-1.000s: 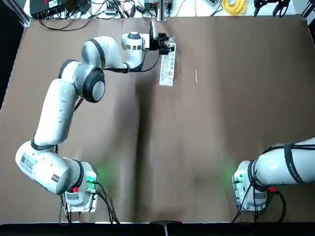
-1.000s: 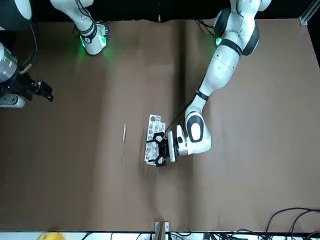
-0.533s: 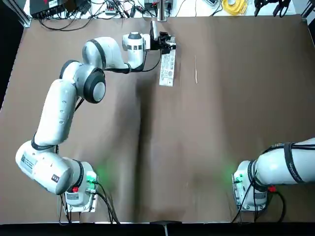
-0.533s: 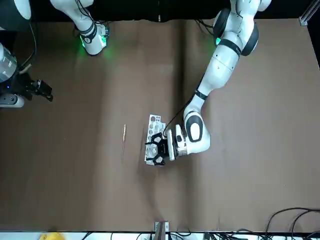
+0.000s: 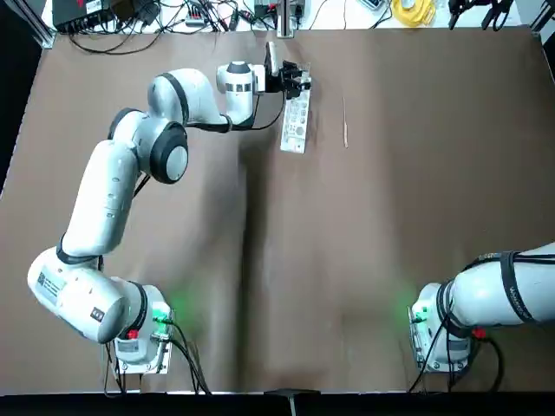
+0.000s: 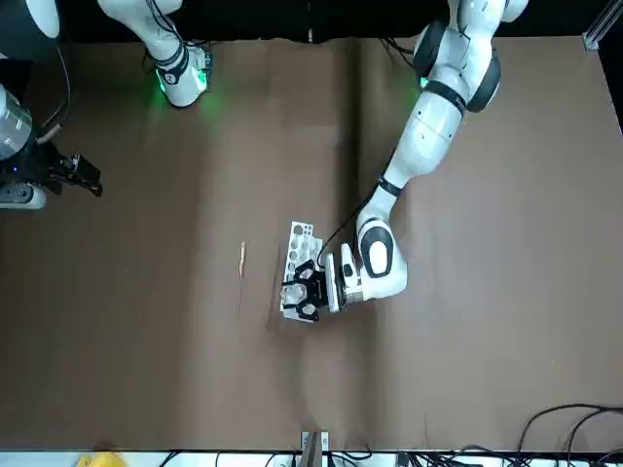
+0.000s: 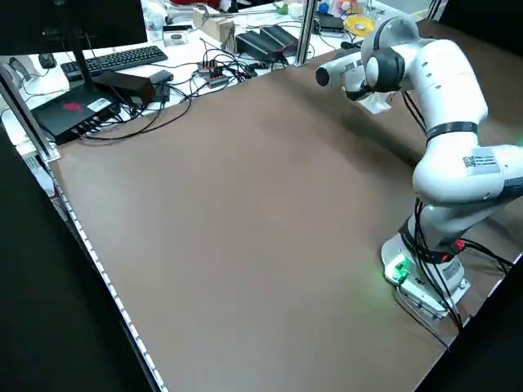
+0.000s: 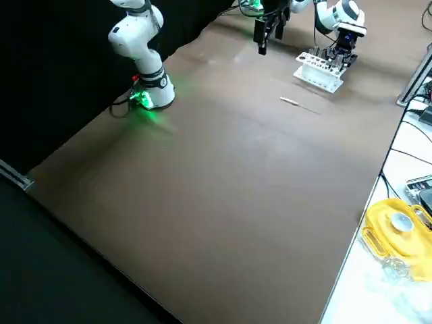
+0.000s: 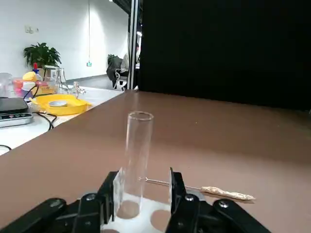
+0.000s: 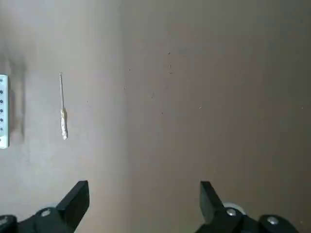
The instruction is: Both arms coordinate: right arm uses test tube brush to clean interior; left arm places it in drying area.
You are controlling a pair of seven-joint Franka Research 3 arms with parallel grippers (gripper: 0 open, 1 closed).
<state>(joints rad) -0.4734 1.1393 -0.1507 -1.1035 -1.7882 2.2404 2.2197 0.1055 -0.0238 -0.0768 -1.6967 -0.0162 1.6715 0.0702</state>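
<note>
A brown table mat covers the table; tangled black cables and a yellow tray lie along its far edge.

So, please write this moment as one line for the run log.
left gripper: around upright test tube at white rack | right gripper: open, parked high, holding nothing | test tube brush: flat on table, beside rack

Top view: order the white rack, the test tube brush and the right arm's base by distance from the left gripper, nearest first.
From the left gripper:
1. White rack: directly below the gripper, at the table's far side.
2. Test tube brush: lying flat beyond the rack, toward the robot's right.
3. Right arm's base: at the near edge, on the robot's right.
</note>
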